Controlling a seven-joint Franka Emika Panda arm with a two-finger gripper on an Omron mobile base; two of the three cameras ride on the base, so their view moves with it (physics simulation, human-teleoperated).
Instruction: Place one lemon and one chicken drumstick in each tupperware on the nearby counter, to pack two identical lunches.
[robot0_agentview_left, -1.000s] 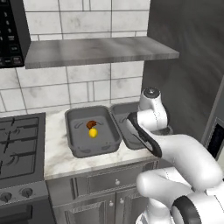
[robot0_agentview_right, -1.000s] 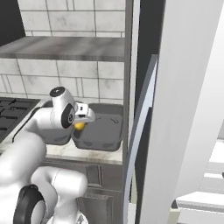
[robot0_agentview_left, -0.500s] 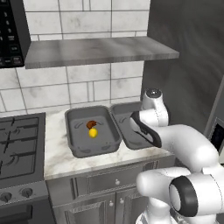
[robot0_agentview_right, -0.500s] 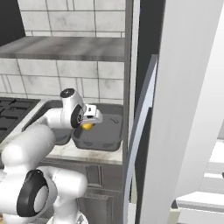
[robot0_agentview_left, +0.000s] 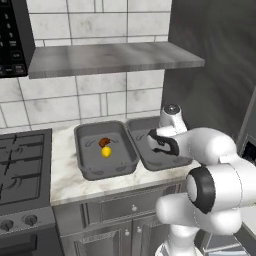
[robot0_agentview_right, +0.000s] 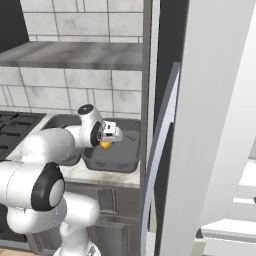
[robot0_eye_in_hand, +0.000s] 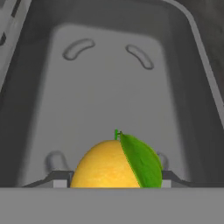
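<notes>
Gripper (robot0_eye_in_hand: 107, 183) jaws clamp a rounded yellow-orange lemon (robot0_eye_in_hand: 114, 164) with green leaf, directly above the bare floor of the right-hand dark grey rectangular tupperware (robot0_eye_in_hand: 109, 87); release point lies straight below.

The held lemon (robot0_eye_in_hand: 114, 164) is cut off along its bottom, and the right tupperware (robot0_agentview_left: 150, 161) is partly hidden by the arm.

The arm (robot0_agentview_left: 215, 165) is built of glossy white, rounded shells that swell into thick tubular links. Black rings and round dark grey caps mark its joints, one large disc sitting on the nearest elbow and a smaller cap at the wrist. The tool (robot0_agentview_right: 114, 132) is a small white block with dark trim at its mount.
</notes>
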